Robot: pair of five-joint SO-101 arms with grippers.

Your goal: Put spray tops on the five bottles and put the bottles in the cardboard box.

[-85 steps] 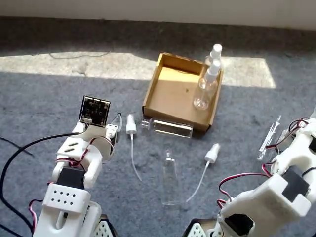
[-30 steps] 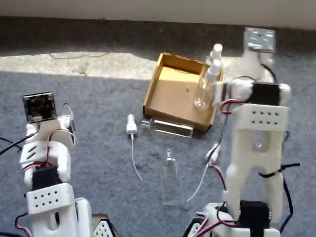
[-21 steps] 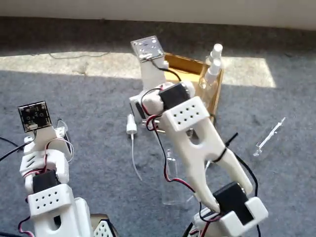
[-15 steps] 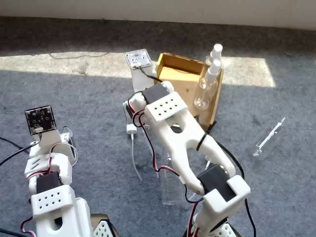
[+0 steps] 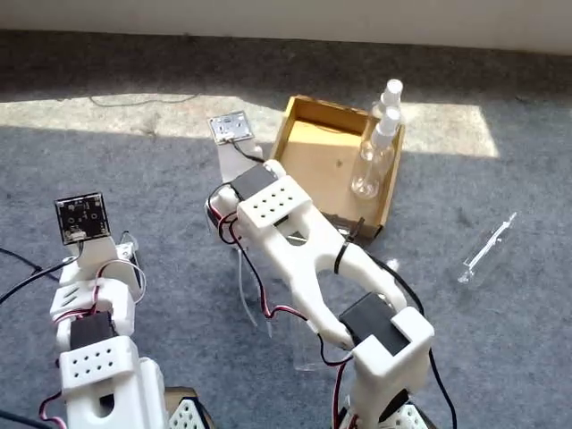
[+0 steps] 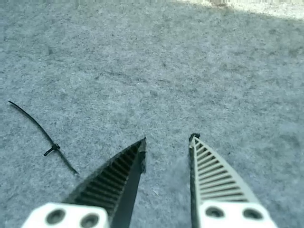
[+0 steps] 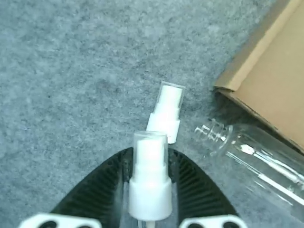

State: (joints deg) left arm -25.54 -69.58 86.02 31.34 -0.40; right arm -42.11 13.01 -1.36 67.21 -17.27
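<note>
My right gripper is shut on a white spray top, held upright between its black fingers. Just beyond it a second spray top lies on the carpet, beside the open neck of a clear bottle lying on its side. A corner of the cardboard box is behind that bottle. In the high view the right arm stretches over the carpet to the left of the box, where two capped bottles stand. My left gripper is open over bare carpet.
Another clear bottle lies partly under the right arm near the front. A clear bottle lies on the carpet at the right. A black cable tie lies near the left gripper. Grey carpet covers the floor.
The right arm swung from the far right across the box to its left side, carrying a spray top. The left arm pulled back from the lying spray top toward the front left.
</note>
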